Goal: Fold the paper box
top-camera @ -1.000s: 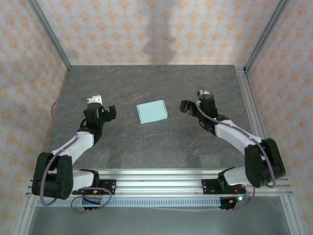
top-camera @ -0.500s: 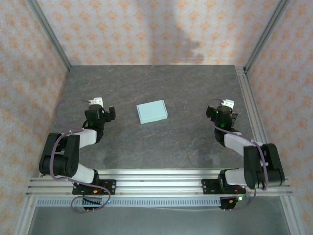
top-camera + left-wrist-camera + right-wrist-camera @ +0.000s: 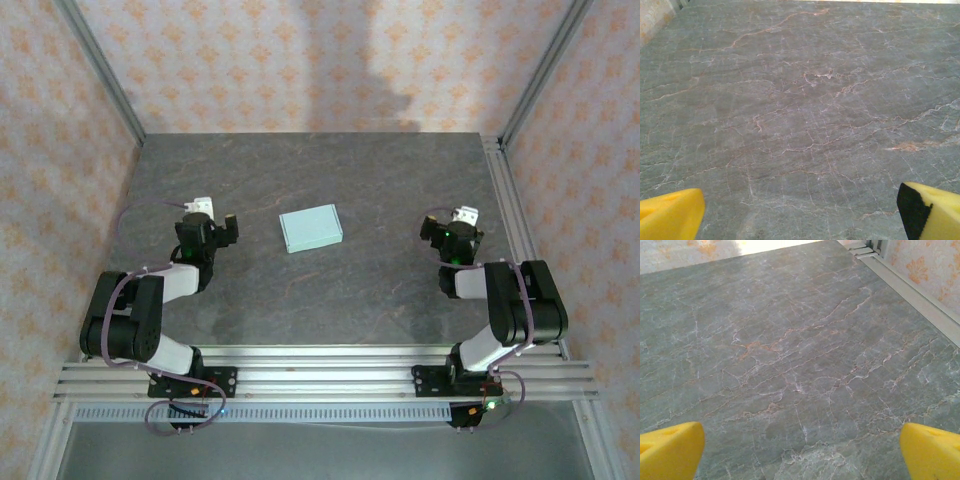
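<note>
**Top external.**
- Desk (image 3: 330, 290) — dark grey stone pattern with pale veins. Orange-patterned wallpaper (image 3: 250, 60) closes it in, and a metal rail (image 3: 505, 215) runs along its right edge.
- The paper box (image 3: 311, 229) is pale mint-blue, a shallow rectangle set slightly askew. It lies flat on the desk, about mid-width and somewhat toward the far side. It sits between the two arms and well apart from both.
- Left gripper (image 3: 222, 231) is low over the desk to the left of the box, its arm folded back toward its base. From this height I cannot tell how far the jaws are spread.
- Right gripper (image 3: 440, 236) is low over the desk to the right of the box, near the rail. Its jaw spread is likewise too small to read here.

**Left wrist.**
- Two yellow fingertips (image 3: 670, 215) sit at the lower corners, set wide apart. The right one has a black inner face.
- Veined desk surface lies between them. The left gripper is released and grasps nothing.

**Right wrist.**
- Two yellow fingertips (image 3: 670, 450) sit at the lower corners, wide apart, with bare desk between them. The right gripper is released and grasps nothing.
- The rail and a strip of wallpaper cross the upper right corner — close detail of the desk's right edge.
</note>
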`<state>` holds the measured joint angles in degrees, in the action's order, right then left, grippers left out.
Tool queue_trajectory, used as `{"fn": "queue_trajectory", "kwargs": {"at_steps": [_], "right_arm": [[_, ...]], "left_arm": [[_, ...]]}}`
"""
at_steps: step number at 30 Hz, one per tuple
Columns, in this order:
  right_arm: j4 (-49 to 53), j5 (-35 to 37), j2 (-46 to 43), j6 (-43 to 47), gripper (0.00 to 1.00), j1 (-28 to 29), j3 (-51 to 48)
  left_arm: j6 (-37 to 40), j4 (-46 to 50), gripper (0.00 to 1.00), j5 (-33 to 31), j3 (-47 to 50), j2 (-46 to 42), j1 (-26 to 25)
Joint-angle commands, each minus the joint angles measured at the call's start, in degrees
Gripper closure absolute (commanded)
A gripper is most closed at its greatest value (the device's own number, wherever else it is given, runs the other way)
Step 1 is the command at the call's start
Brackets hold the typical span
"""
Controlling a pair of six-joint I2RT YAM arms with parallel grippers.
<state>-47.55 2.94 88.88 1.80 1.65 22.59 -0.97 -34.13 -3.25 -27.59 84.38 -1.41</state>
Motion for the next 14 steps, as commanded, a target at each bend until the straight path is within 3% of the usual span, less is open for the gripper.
{"fn": "queue_trajectory", "kwargs": {"at_steps": [1, 14], "right_arm": [[-2.8, -0.7, 0.0, 0.5, 0.01, -0.3, 0.2], [-2.8, -0.6, 0.1, 0.6, 0.01, -0.3, 0.1]], "left_arm": [[1.4, -1.3, 0.0, 0.3, -0.4, 0.1, -0.1], [1.5, -1.2, 0.0, 0.6, -0.4, 0.2, -0.1]]}}
